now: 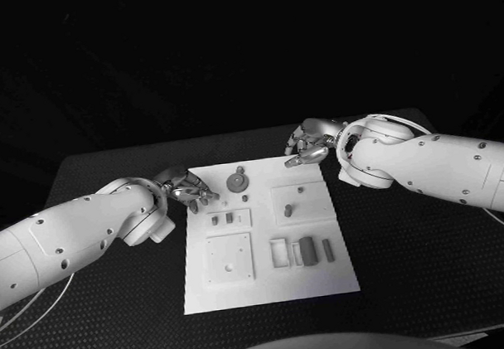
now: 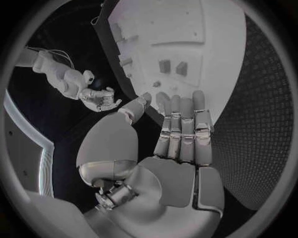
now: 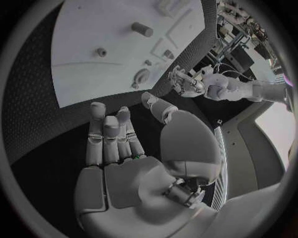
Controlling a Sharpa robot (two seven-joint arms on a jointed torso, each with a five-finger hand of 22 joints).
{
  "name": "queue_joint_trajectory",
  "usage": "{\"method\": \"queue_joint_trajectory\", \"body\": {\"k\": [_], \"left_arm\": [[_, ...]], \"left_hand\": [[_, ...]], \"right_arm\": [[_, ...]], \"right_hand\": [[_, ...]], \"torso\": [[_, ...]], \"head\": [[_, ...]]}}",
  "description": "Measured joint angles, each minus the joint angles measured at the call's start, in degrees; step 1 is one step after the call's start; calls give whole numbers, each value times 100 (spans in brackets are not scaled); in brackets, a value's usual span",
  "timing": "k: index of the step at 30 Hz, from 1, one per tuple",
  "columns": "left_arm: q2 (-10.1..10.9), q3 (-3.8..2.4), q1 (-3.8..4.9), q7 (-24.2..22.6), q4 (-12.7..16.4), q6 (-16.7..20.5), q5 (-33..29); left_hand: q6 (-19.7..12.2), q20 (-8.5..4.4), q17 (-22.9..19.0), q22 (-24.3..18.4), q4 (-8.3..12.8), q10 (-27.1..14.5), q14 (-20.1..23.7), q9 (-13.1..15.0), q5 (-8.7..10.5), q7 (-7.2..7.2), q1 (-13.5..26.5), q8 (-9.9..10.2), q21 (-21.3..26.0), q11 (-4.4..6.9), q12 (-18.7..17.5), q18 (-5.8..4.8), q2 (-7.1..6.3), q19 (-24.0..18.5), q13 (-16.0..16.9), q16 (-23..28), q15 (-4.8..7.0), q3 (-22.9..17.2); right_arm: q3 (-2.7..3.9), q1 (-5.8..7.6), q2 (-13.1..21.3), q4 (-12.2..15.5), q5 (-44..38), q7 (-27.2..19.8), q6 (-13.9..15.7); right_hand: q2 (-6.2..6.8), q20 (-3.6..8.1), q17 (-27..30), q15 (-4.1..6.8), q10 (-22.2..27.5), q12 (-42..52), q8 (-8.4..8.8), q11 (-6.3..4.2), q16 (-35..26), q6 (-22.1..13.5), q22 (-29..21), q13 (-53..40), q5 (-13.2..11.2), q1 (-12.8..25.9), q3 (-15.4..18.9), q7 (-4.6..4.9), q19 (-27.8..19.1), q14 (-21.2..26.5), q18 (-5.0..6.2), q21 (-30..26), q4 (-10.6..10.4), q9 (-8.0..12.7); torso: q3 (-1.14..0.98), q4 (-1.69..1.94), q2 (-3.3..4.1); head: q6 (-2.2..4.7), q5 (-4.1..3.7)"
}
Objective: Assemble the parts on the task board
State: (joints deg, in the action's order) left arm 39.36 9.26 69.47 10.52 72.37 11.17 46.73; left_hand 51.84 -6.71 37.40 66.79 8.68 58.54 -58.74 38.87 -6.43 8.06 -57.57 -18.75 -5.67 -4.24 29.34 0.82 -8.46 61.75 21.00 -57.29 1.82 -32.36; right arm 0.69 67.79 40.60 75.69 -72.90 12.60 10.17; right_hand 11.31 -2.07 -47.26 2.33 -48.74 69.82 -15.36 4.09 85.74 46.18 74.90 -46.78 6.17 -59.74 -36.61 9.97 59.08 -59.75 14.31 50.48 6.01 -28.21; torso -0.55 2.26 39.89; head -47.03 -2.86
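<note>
Black textured desk (image 1: 122, 320) carries the flat white task board (image 1: 271, 285); left robot hand (image 1: 188, 189) and right robot hand (image 1: 307, 146) flank its far corners, fingers spread, holding nothing.

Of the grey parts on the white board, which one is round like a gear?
The disc-shaped part near the board's far edge, just beside the left hand. The other grey parts are small blocks, pegs or bars; this one alone is a flat toothed disc.

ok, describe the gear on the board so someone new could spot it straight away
Start at the white task board in the middle of the black table. Go to its far end, left of centre, close to the left hand. The gear lies there, a round grey toothed disc; its neighbours are small blocks and pegs or long bars, so it is the one round flat part.
</note>
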Motion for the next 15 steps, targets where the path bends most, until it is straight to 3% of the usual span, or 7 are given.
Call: {"method": "queue_joint_trajectory", "body": {"k": [2,5,9,12,15], "left_arm": [[-69,4,24,-214,-84,38,-127],[-167,4,46,-481,-134,105,-83],[-303,4,44,-831,-224,156,609],[-431,11,43,-1020,-306,191,1222],[-577,19,43,-1142,-353,231,1798]], "left_hand": [[-14,86,-109,-170,184,8,29,-27,-136,14,-131,0,153,-71,-234,2,131,-105,-105,308,-73,-60],[-184,120,-119,-336,384,-2,-43,-124,-112,90,-193,136,172,-136,-541,3,162,-72,-243,523,-146,-68],[-314,234,-49,-507,545,-127,44,-256,256,-5,-380,212,172,-263,-954,2,32,-186,-438,728,-232,-90],[-341,286,11,-627,625,-196,92,-354,294,-46,-457,299,172,-333,-1282,2,-45,-299,-580,877,-319,-10],[-427,292,66,-692,647,-206,101,-440,294,-52,-505,367,172,-342,-1480,2,-93,-331,-662,920,-328,12]], "right_arm": [[0,0,0,-4,0,0,1],[0,0,-2,-11,1,0,1],[0,0,-11,-23,2,0,2],[0,0,-16,-34,2,0,2],[0,0,-18,-40,3,0,2]], "right_hand": [[0,0,0,0,0,0,0,0,0,0,0,0,0,0,0,0,0,0,0,0,0,0],[0,0,0,0,0,0,0,0,0,0,0,0,0,0,0,-1,0,0,0,0,0,0],[0,0,0,0,0,0,0,0,0,1,0,0,0,0,0,-2,0,0,0,0,0,0],[0,-1,0,0,0,0,0,0,0,1,0,-1,0,0,0,-2,-1,0,0,0,0,0],[0,-1,0,0,0,0,0,0,0,2,0,-1,0,0,0,-3,-1,0,0,0,0,-1]], "torso": [[0,-1,-1],[-1,-6,0],[-3,-8,0],[-3,-8,2],[-3,-8,3]], "head": [[12,0],[33,0],[62,3],[76,2],[91,4]]}}
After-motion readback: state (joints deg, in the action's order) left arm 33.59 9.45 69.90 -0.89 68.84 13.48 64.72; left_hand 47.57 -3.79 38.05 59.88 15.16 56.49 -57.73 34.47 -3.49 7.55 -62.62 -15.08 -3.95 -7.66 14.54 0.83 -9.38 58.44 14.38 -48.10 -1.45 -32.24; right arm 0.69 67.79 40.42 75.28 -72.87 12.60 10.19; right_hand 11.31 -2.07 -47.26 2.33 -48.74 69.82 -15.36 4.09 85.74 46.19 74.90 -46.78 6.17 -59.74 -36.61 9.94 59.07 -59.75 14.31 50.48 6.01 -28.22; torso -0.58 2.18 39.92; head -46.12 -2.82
